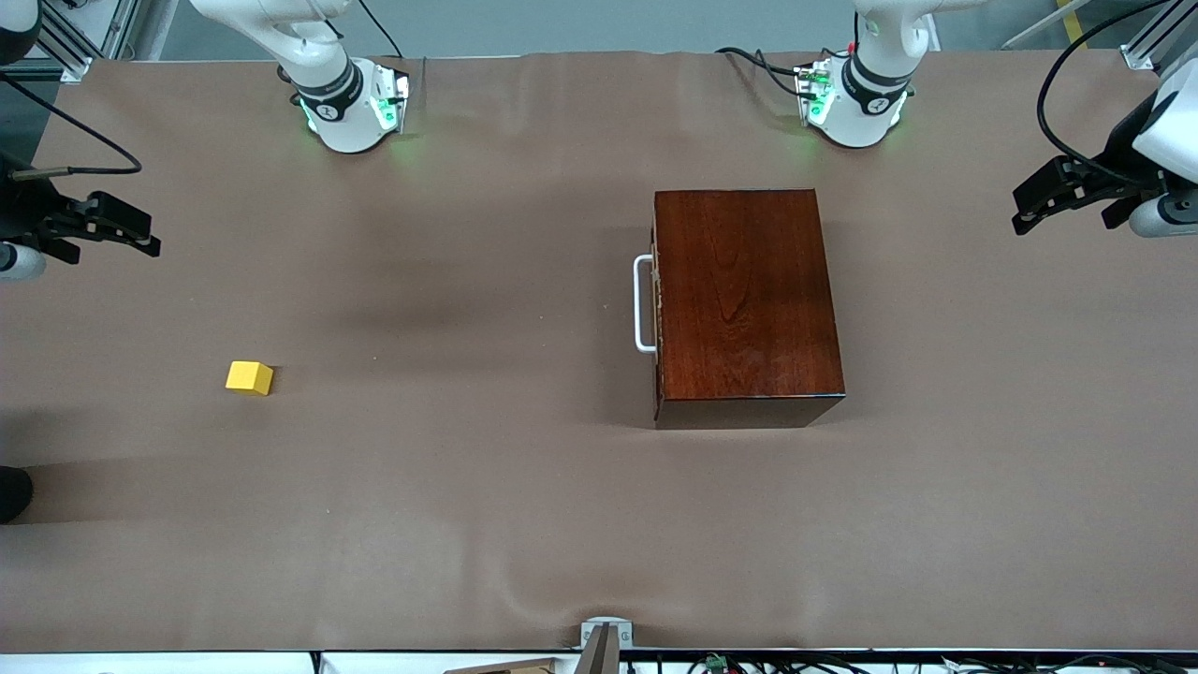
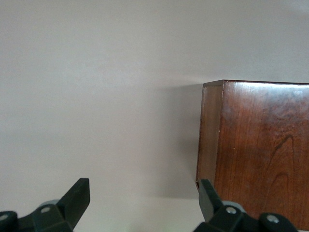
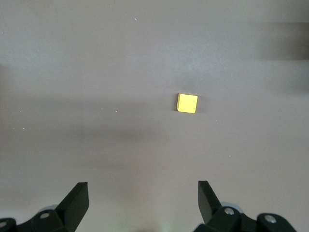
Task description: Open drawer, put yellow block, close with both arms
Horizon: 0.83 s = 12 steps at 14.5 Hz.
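Both pincers hang spread and empty at the ends of the surface (image 1: 524,487): the right pincer (image 1: 140,245) in the air at the right arm's end, its wrist view looking down on the yellow block (image 1: 249,377), and the left pincer (image 1: 1025,217) in the air at the left arm's end, well off to the side of the dark wooden box (image 1: 744,300). The drawer is shut, only its white handle (image 1: 643,303) standing out toward the right arm's end. The thin bar leaves little margin, so a slightly off approach could close on air or shove the unbraced box along the surface. The small block, well apart from the box, could tip or skid if the fingers land unevenly.
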{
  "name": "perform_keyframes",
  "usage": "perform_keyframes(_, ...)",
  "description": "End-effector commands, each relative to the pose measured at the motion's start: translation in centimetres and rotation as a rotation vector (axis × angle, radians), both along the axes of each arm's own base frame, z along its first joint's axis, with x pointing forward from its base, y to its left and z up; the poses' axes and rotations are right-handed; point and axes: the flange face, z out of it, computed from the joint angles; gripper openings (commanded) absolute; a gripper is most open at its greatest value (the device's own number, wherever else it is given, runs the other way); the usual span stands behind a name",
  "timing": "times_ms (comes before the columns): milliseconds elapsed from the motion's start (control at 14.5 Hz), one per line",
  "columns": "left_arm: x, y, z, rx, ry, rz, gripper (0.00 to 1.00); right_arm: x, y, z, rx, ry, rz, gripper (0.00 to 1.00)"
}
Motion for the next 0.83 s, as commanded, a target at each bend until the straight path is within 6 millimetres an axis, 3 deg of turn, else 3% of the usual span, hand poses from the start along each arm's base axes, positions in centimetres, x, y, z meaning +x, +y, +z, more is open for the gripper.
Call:
perform_keyframes(0,-0.1,-0.3,0.7,0.007,-0.012,0.046,1.00,0.4,0.0,0.3,-0.009,0.004,-0.006,1.00)
perform_keyframes(552,0.6,-2.7,-0.8,0.004,0.016,0.051,1.00,2.1,-0.8,0.1,-0.017,0.001,-0.010,1.00)
perform_keyframes(760,0.7,-5.9,-1.9,0.003,0.033,-0.006,1.00,2.0,-1.1,0.1,-0.020,0.004,-0.021,1.00)
